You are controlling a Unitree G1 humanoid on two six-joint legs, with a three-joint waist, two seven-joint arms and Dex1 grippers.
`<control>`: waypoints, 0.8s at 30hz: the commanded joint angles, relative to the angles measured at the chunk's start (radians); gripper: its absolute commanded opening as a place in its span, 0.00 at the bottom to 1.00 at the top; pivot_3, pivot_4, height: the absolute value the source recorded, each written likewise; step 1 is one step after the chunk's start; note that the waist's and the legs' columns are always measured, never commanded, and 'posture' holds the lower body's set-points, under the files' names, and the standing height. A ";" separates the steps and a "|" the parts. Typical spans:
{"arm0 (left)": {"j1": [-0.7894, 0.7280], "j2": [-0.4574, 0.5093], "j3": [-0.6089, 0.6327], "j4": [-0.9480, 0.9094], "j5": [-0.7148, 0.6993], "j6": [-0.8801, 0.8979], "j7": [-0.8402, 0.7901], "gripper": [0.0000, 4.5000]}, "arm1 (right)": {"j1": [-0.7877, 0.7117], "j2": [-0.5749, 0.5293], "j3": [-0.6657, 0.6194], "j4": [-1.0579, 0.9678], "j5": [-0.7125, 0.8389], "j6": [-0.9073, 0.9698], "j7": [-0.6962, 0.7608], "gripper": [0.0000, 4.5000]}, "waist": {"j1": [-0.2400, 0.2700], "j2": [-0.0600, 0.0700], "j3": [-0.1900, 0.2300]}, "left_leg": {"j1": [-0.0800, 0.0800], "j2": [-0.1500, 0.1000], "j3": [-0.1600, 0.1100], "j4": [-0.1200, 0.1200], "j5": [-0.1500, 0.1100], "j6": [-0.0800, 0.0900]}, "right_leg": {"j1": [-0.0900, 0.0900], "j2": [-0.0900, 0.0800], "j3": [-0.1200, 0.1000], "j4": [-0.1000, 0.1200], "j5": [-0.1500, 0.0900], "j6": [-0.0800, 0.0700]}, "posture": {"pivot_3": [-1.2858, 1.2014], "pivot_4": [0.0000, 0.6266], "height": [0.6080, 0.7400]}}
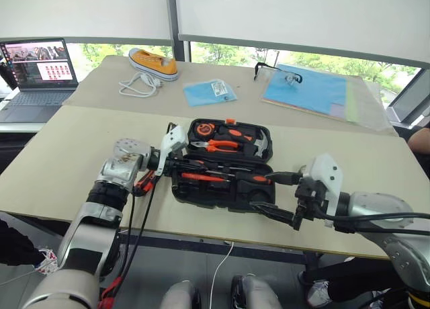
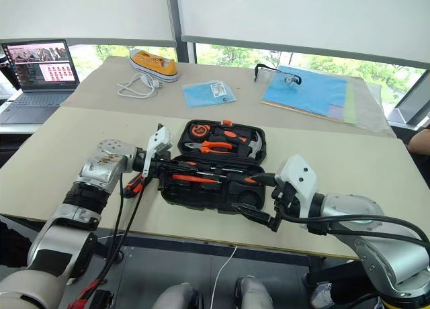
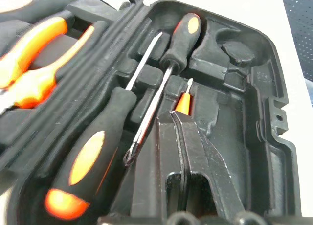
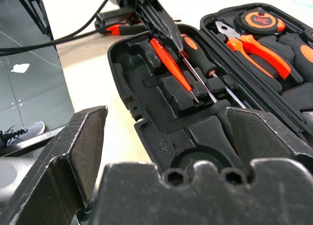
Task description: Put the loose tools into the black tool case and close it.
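Open black tool case (image 2: 213,171) between grippers

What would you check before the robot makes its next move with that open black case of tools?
1. Black plastic hinged tool case open flat on the table: ok.
2. Left gripper shut on the thin orange screwdriver, over the near half: ok.
3. Screwdriver seated in its moulded slot: cannot tell.
4. Two black-and-orange-handled screwdrivers already lying in the near half: ok.
5. Right gripper, jaws open, at the case's near right edge, holding nothing: ok.
6. Case closed: not ok.
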 commanded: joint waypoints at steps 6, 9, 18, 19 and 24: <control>0.050 0.019 0.003 0.005 0.020 -0.075 0.049 0.01 | 0.015 0.001 -0.018 -0.023 -0.002 -0.027 -0.013 1.00 | 0.000 0.000 -0.001 | 0.002 0.001 0.000 0.000 0.000 0.000 | 0.002 -0.001 0.001 0.000 -0.001 0.002 | 0.52 0.24 0.84; 0.033 0.017 0.038 -0.009 -0.022 -0.040 0.048 0.01 | 0.012 0.000 -0.015 -0.018 -0.003 -0.029 -0.011 1.00 | -0.002 0.000 -0.001 | 0.002 0.001 0.000 0.000 0.000 0.000 | 0.002 -0.001 0.002 0.000 -0.003 0.006 | 0.52 0.24 0.84; 0.093 0.109 0.152 -0.212 -0.103 0.106 0.108 0.01 | -0.036 0.002 0.009 0.008 0.001 -0.034 0.011 1.00 | -0.006 0.000 -0.001 | 0.001 0.001 0.000 0.000 0.000 0.000 | 0.001 -0.001 0.002 0.001 0.000 0.000 | 0.52 0.24 0.84; 0.107 0.123 0.171 -0.246 -0.116 0.135 0.121 0.12 | -0.045 0.002 0.010 0.012 0.006 -0.031 0.016 1.00 | -0.008 0.000 -0.001 | 0.001 0.001 0.000 0.000 0.000 0.000 | 0.000 -0.001 0.002 0.000 0.000 0.000 | 0.52 0.24 0.84; 0.408 0.277 0.426 -0.599 -0.201 0.326 0.253 0.51 | -0.146 0.008 0.075 0.097 0.007 -0.046 0.103 1.00 | -0.022 0.000 0.000 | 0.003 0.001 0.000 -0.003 0.000 0.000 | 0.000 -0.001 0.003 -0.001 0.000 0.000 | 0.52 0.24 0.84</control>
